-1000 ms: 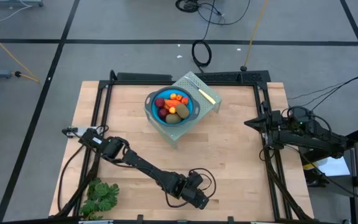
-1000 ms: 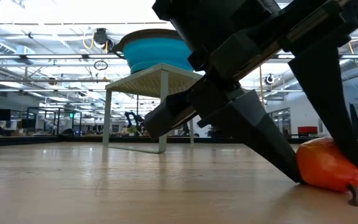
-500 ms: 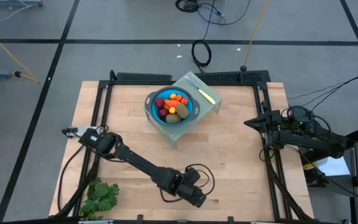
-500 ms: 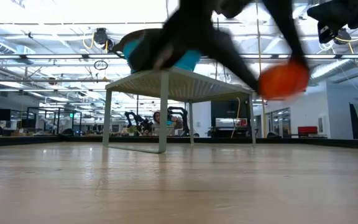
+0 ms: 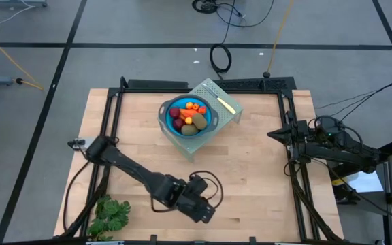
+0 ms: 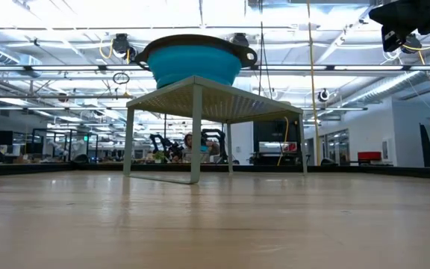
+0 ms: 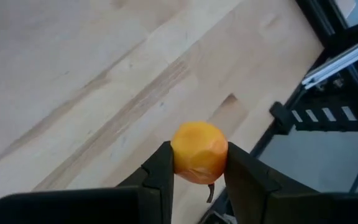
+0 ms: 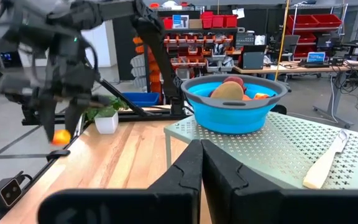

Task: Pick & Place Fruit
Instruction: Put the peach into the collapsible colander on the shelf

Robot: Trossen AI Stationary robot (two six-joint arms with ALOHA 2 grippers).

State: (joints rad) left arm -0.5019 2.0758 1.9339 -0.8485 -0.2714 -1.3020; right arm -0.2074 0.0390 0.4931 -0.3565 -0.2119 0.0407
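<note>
A small orange fruit (image 7: pixel 199 152) is pinched between the two dark fingers of the left hand (image 7: pixel 197 171), which is carried above the near part of the wooden desk (image 5: pixel 250 163), well apart from the blue bowl (image 5: pixel 166 124). The bowl is set on a pale perforated stand (image 5: pixel 226 117) toward the far side of the desk, and the other fruit pieces (image 5: pixel 189 117) are heaped inside it, with a knife with a pale yellow handle (image 5: pixel 226 104) lying beside it on the stand. A leafy green bunch (image 5: pixel 111 214) is left at the near left corner.

The round piece is gripped only at its sides, so a slip is judged possible if the arm is swung fast. Because the bowl is raised, the rim could be struck or the stand nudged if the hand is brought in too low. The heap is already high, so a piece released from above might bounce or roll out.

The right hand (image 8: pixel 199 158) is kept shut and empty at the right edge of the desk, pointed toward the bowl.

No brand, label or legible writing is made out on any item.
</note>
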